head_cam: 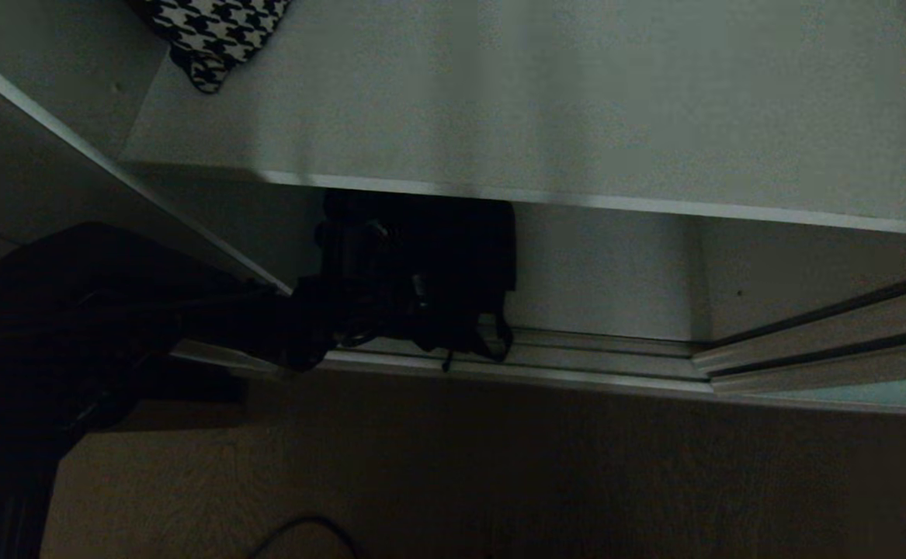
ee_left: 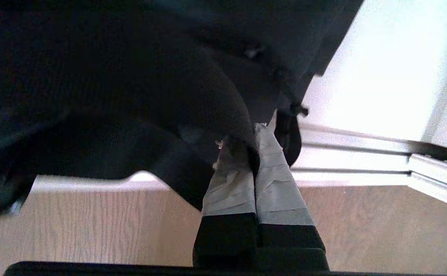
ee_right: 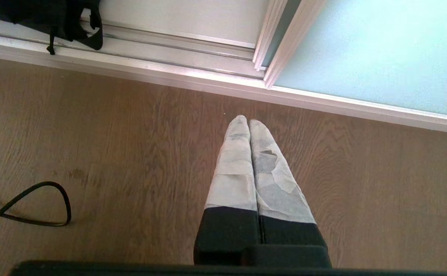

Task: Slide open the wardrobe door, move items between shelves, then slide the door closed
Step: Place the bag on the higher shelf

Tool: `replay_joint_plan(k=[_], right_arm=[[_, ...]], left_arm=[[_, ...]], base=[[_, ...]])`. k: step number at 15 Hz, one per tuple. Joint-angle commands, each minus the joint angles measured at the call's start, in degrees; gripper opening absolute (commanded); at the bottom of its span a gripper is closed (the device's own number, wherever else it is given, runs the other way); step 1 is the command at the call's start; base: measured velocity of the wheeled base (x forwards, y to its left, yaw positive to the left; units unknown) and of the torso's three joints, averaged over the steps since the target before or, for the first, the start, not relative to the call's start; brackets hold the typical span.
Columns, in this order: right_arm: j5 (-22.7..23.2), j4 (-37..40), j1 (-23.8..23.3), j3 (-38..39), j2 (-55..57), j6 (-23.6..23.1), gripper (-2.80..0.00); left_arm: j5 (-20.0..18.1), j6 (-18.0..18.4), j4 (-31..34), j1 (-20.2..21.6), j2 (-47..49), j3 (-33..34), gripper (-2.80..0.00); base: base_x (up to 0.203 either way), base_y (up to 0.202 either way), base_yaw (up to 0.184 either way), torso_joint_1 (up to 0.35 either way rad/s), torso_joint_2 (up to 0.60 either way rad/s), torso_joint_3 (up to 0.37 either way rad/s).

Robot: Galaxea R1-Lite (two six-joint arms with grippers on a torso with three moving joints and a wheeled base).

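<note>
Under the shelf (head_cam: 577, 109), the left gripper (ee_left: 254, 132) pinches the black bundle (head_cam: 453, 256), straps hanging over the door track (head_cam: 600, 349); right gripper (ee_right: 248, 122) pressed together above the floor (ee_right: 131, 153); door (ee_right: 376, 50) at right.

black bundle (head_cam: 453, 256) top: hidden behind shelf (head_cam: 577, 116) | houndstooth cloth (head_cam: 216, 35): cropped

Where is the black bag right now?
In the head view the black bag hangs just under the white shelf, left of the middle, above the silver door track. The left gripper is shut on its fabric.
</note>
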Motion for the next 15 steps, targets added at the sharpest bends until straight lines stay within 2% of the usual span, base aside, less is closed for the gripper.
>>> replay_joint_plan(k=[1, 7, 11, 13, 15], right_arm=[[0.02, -0.04, 0.0, 0.01, -0.06, -0.02, -2.8], [0.02, -0.04, 0.0, 0.01, -0.06, -0.02, -2.8], [0.02, -0.04, 0.0, 0.01, 0.01, -0.02, -2.8], [0.02, -0.04, 0.0, 0.01, 0.02, -0.02, -2.8], [0.02, -0.04, 0.0, 0.01, -0.06, -0.02, -2.8]], left_arm=[[0.01, -0.31, 0.39, 0.0, -1.71, 0.77, -2.8], [-2.37, -0.05, 2.15, -0.51, -6.21, 2.78, -2.8], [-5.64, -0.17, -0.57, -1.39, -6.9, 10.55, -2.8], [-7.86, -1.88, -2.22, -1.67, -7.47, 11.89, -2.8], [-9.26, -5.14, -2.32, -1.58, -7.71, 12.04, -2.8]], base=[[0.0, 0.0, 0.0, 0.0, 0.0, 0.0], [0.0, 0.0, 0.0, 0.0, 0.0, 0.0], [0.0, 0.0, 0.0, 0.0, 0.0, 0.0], [0.0, 0.0, 0.0, 0.0, 0.0, 0.0], [0.0, 0.0, 0.0, 0.0, 0.0, 0.0]])
